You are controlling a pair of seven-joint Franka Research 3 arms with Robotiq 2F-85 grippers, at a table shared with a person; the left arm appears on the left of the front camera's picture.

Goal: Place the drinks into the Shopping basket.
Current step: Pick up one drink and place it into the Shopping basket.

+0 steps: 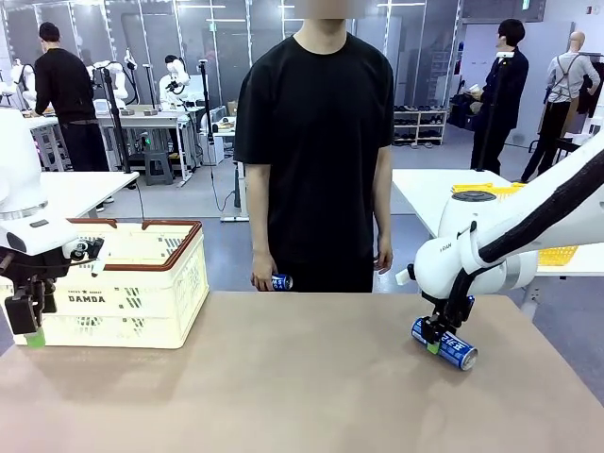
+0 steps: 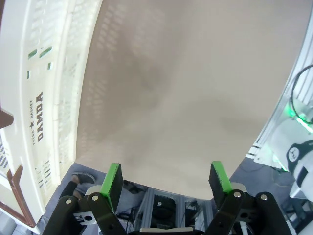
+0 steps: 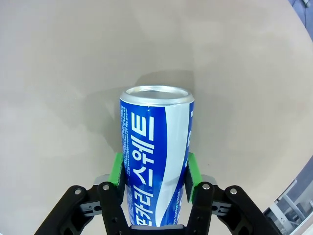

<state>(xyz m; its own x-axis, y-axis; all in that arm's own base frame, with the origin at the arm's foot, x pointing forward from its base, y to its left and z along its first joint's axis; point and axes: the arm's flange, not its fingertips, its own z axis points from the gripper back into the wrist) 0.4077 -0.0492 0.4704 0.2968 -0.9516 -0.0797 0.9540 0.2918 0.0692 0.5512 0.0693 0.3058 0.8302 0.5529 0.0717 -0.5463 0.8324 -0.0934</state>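
Note:
A blue drink can (image 1: 445, 344) with white lettering lies on its side on the brown table at the right. My right gripper (image 1: 436, 337) is shut on it. In the right wrist view both green pads press the sides of the can (image 3: 155, 147), whose silver top points away from the right gripper (image 3: 154, 169). The person's hand holds a second blue can (image 1: 280, 281) at the table's far edge. The cream Shopping basket (image 1: 142, 283) with a brown rim stands at the left. My left gripper (image 1: 28, 326) hangs open beside its near left corner, and between the fingers of the left gripper (image 2: 166, 178) nothing is held; the basket wall (image 2: 49, 98) shows at its left.
The person in a black shirt (image 1: 316, 142) stands behind the middle of the table's far edge. Bare brown tabletop (image 1: 302, 377) lies between the basket and the can. A yellow mesh basket (image 1: 557, 253) sits on a white table behind my right arm.

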